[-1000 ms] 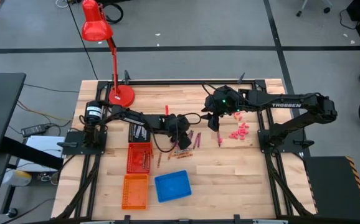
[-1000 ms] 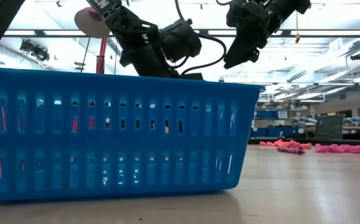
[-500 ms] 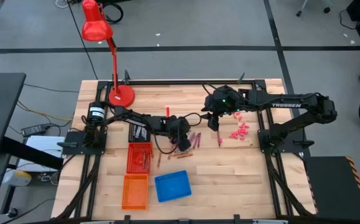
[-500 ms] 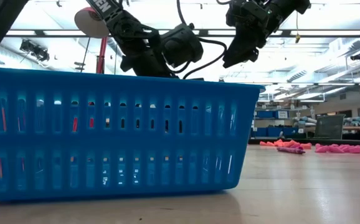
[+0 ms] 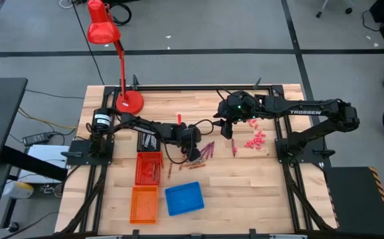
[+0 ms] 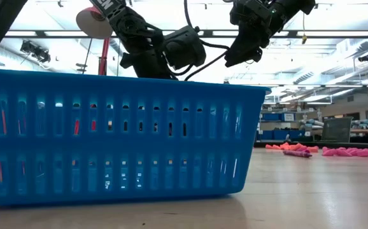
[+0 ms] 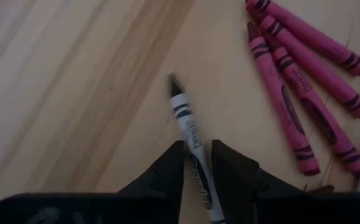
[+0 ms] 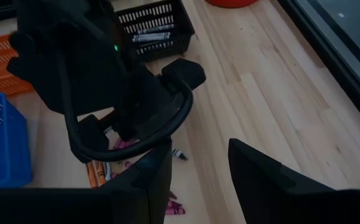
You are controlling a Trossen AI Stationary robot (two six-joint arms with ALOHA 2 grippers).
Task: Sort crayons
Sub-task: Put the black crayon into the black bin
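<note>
My left gripper (image 5: 195, 154) is over the middle of the table, closing on a grey-silver crayon (image 7: 189, 127). Several magenta crayons (image 7: 298, 93) lie flat on the wood just to its right; they show as a loose cluster (image 5: 208, 150) in the high view. A few brown-orange crayons (image 5: 193, 165) lie nearer the front. My right gripper (image 5: 227, 135) hangs open and empty above the table right of the cluster; its fingers (image 8: 155, 168) frame bare wood. My left gripper is still closing on the grey-silver crayon's paper-wrapped shaft (image 7: 195, 142) between its two fingers (image 7: 170, 171), which lie across it. The dark tip (image 7: 174, 82) sticks out beyond the fingertips. The fingers hide the rear end. Whether it is clear of the table I cannot tell.
A black basket (image 5: 147, 141), a red-orange basket (image 5: 149, 167), an orange basket (image 5: 144, 204) and a blue basket (image 5: 184, 198) stand at the left and front. Small pink chunky bits (image 5: 254, 140) lie at the right. A red lamp (image 5: 129, 101) stands at the far left.
My left gripper has drawn back a little toward the table's left edge, so more of the magenta crayon cluster shows. My right arm has kept nearly still.
</note>
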